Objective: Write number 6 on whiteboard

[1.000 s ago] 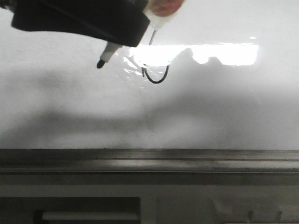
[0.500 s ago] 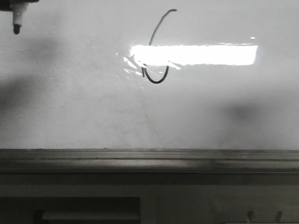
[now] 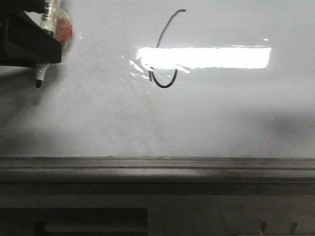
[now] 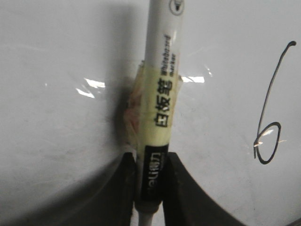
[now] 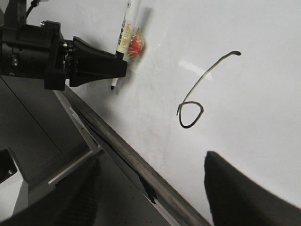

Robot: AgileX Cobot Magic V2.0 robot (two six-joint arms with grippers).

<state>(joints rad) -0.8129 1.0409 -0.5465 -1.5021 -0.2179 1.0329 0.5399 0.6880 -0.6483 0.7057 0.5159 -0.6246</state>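
From my console the writing looks done: the number 6 (image 3: 165, 54) sits on the whiteboard (image 3: 221, 113), its stem curving down from the top and its loop closed, partly washed out by the bright reflection (image 3: 216, 57) in the front view. Both wrist views show the figure whole and legible. I judge little is left beyond pulling clear, perhaps parking the pen.

My left gripper (image 4: 150, 188) has its jaws clamped on the marker (image 4: 160, 94), whose barrel is wrapped in yellowish tape. Its tip (image 3: 38, 84) hangs well to the left of the 6; whether it touches the board I cannot tell.

My right gripper (image 5: 150, 197) shows only as 2 dark fingers, spread apart, holding nothing.

The grey rail (image 3: 157, 169) runs below. Nothing blocks the 6.
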